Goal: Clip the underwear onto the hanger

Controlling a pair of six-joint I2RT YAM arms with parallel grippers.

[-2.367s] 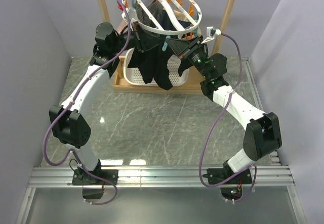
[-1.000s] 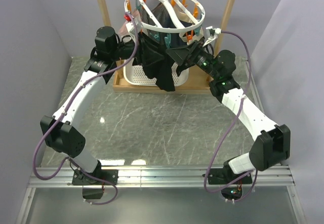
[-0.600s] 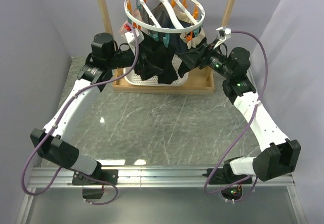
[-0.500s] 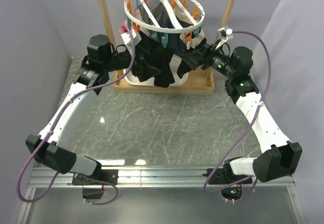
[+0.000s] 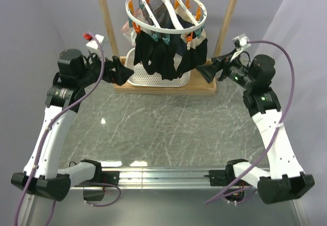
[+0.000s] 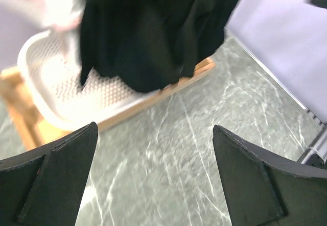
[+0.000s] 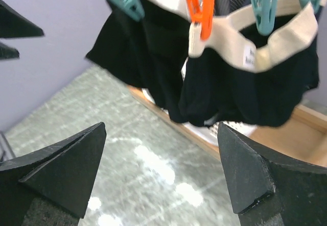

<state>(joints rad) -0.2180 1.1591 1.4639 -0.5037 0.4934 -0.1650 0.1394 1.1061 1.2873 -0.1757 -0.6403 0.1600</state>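
My left claw point(image 5: 118, 72), my right claw point(image 5: 204, 73): top view, one on either side of the round white plastic hanger point(image 5: 153, 30), touching nothing. Black boxer briefs point(image 5: 173, 57) hang from its clips, above the white perforated basket point(image 5: 143, 77) on the wooden frame rack point(image 5: 106, 27).

Left wrist view: left claw point(image 6: 153, 129) spread wide, empty; briefs point(image 6: 148, 37) ahead, blurred.

Right wrist view: right claw point(image 7: 161, 129) spread wide, empty; the briefs' pale waistband point(image 7: 281, 45) is pinched by an orange clip point(image 7: 201, 6) and a teal clip point(image 7: 263, 6).

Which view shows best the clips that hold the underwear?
The right wrist view: the orange clip and a teal clip bite the pale waistband up close. The top external view shows the clips small under the hanger ring. The left wrist view shows only blurred black underwear.
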